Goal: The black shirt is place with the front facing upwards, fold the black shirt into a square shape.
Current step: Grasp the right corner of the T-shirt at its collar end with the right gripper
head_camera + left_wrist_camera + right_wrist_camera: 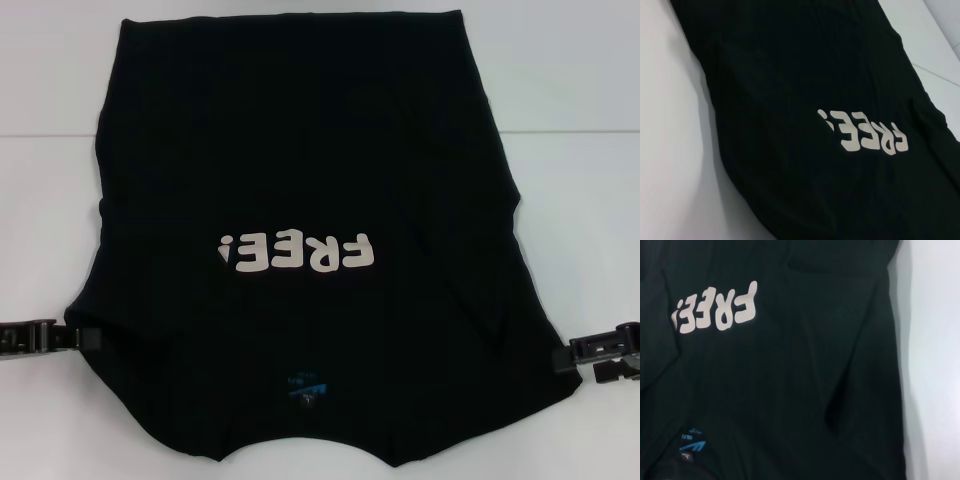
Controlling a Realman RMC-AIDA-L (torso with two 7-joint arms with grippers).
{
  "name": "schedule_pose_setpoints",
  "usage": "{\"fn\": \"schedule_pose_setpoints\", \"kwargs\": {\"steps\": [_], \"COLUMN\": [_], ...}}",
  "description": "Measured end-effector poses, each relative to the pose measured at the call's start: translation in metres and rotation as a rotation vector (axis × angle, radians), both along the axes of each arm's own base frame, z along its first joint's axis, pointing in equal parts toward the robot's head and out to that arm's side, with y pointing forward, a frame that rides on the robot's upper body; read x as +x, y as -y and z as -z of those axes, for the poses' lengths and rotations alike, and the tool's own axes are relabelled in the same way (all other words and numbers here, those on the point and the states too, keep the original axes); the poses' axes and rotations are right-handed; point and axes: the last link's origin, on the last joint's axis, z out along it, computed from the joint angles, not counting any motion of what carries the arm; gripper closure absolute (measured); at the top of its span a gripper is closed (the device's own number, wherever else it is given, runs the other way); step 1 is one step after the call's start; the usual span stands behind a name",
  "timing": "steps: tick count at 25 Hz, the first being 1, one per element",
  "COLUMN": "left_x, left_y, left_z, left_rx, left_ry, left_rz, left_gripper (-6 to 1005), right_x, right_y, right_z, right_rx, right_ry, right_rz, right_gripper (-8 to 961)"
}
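From the head camera: large plain black cloth short-sleeved shirt [300, 200] spread flat, front up, over the middle of the white desk [580, 90], collar toward the near edge, hem toward the far edge. Black left gripper [82, 337] at the shirt's left sleeve edge near the desk's near-left corner, black right gripper [572, 355] at the right sleeve edge near the near-right corner, each touching the cloth; whether either is clamped on it cannot be told. White block lettering [298, 251] reading "FREE!", upside down from here, across the chest; small blue neck label [305, 385] by the collar, print too small to read. From the left wrist: smooth matte black fabric [805, 100] with faint soft creases, lettering [863, 134] on it, white desk surface [670, 150] alongside. From the right wrist: same cloth [790, 380], gentle folds near its side edge, lettering [715, 307], blue label [690, 440].
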Motion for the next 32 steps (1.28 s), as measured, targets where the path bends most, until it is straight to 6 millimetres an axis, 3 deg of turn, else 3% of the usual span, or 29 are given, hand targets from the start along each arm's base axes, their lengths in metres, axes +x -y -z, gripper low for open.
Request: {"fn": "schedule_pose_setpoints", "kwargs": {"steps": [32], "left_x": [0.002], "left_y": [-0.003], "left_z": [-0.002], "left_rx": [0.004], "left_ry": [-0.002], "left_rz": [0.01], "left_gripper": [966], "right_x": [-0.01], "right_y": [-0.001], "right_z": [0.019], "right_rx": [-0.021], "right_ry": [-0.022], "right_rz": [-0.054], "right_gripper": [21]}}
